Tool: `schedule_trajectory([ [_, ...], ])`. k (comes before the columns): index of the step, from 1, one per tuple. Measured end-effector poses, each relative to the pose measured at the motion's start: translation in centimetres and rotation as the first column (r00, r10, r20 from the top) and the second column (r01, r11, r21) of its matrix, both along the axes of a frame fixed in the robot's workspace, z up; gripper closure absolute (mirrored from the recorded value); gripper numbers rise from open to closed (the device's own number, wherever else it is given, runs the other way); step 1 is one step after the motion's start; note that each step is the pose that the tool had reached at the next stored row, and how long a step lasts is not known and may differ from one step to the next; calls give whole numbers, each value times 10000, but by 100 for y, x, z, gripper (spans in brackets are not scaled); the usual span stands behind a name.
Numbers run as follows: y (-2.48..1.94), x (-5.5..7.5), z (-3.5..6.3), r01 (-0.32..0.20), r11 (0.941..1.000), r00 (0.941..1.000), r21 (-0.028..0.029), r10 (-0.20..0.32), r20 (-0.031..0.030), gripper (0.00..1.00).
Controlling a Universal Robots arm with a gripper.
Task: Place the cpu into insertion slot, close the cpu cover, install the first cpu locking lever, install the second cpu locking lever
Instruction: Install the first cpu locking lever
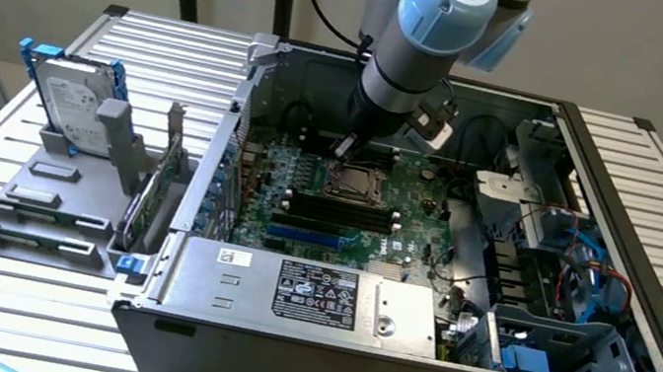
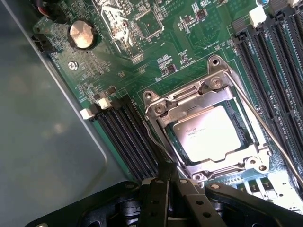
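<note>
The cpu (image 2: pixel 208 135), a pale square chip, lies flat in the insertion slot (image 1: pixel 352 181) on the green motherboard. The silvery cpu cover (image 2: pixel 189 101) is down over it, framing the chip in its window. One thin wire locking lever (image 2: pixel 154 139) curves along the socket's side and ends right at my fingertips. Another lever (image 2: pixel 265 126) runs straight along the opposite side of the socket. My gripper (image 2: pixel 165 171) is shut, its black fingers (image 2: pixel 156 198) pressed together with the tips at the first lever's end. In the exterior view my gripper (image 1: pixel 345 143) hangs low just behind the socket.
Black memory slots (image 2: pixel 128 137) flank the socket on both sides. A coin battery (image 2: pixel 81 34) sits further off. The grey power supply box (image 1: pixel 302 291) fills the case front, cables and a blue drive cage (image 1: pixel 559 352) the exterior view's right. A hard drive (image 1: pixel 72 100) stands outside the case.
</note>
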State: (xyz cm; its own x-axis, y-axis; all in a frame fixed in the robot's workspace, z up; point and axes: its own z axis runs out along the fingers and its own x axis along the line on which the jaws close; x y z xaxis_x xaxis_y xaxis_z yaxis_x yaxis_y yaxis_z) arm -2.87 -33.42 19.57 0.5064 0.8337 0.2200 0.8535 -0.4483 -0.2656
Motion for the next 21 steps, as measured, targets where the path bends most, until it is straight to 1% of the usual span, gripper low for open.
schedule_trajectory([
  [8, -1, 31, -8, -1, 10000, 10000, -53, 1, -2, 89],
  [21, -1, 125, -25, 0, 10000, 10000, -54, 0, 0, 89],
])
